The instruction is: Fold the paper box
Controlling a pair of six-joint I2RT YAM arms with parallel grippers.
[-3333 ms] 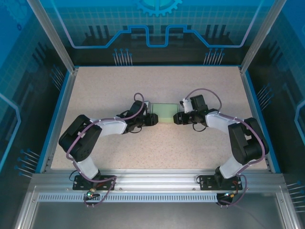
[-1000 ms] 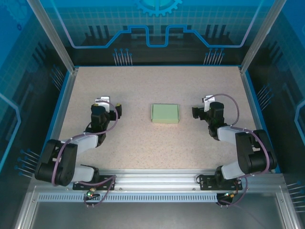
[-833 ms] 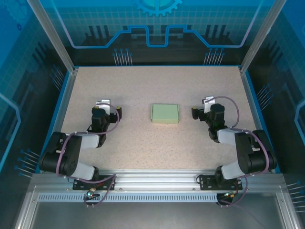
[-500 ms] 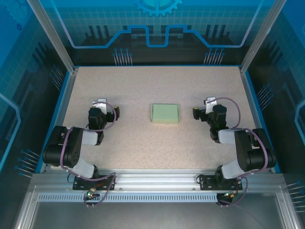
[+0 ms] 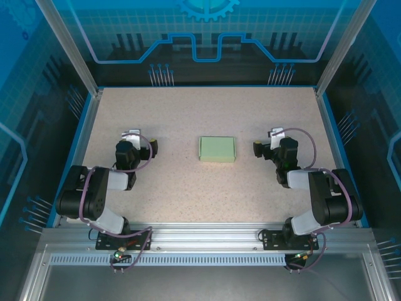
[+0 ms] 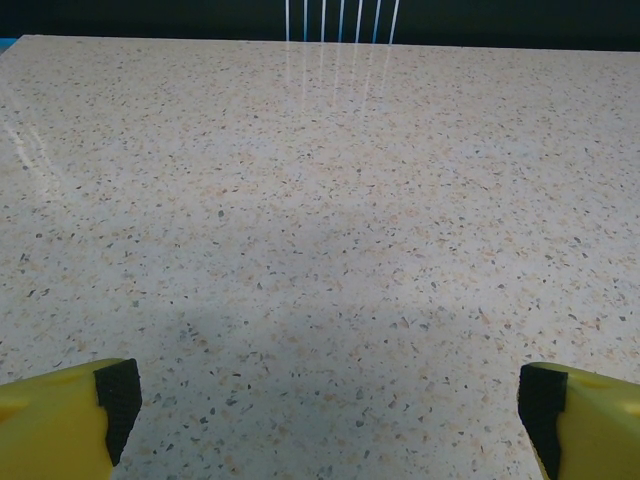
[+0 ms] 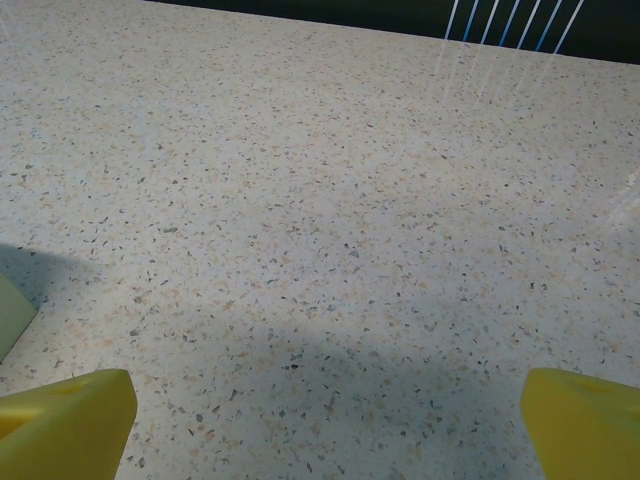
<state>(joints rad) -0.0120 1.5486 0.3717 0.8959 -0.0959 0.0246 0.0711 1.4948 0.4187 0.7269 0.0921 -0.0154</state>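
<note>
From the top external view, the paper box is seen as a small, flat, pale green rectangle lying closed on the speckled worktop. It is placed between the two sets of jaws, well apart from each: off to the right of the left jaws and off to the left of the right jaws. The left arm and the right arm are folded close to their bases. Both sets of jaws are pointed toward the far edge of the worktop and are spread wide, with nothing held.

In the left wrist view, the left jaws are shown released. The yellow fingertips are set far apart at the bottom corners, with dark pads on their inner faces. Only bare worktop is found between them and ahead of them. A soft shadow is cast on the surface just ahead of the jaws, and thin white lines are seen at the far edge.

In the right wrist view, the right jaws are likewise released, with the yellow fingertips wide apart and nothing gripped. A pale green corner of the paper box is caught at the left border, outside the left fingertip and slightly ahead of it, not touching it.
</note>
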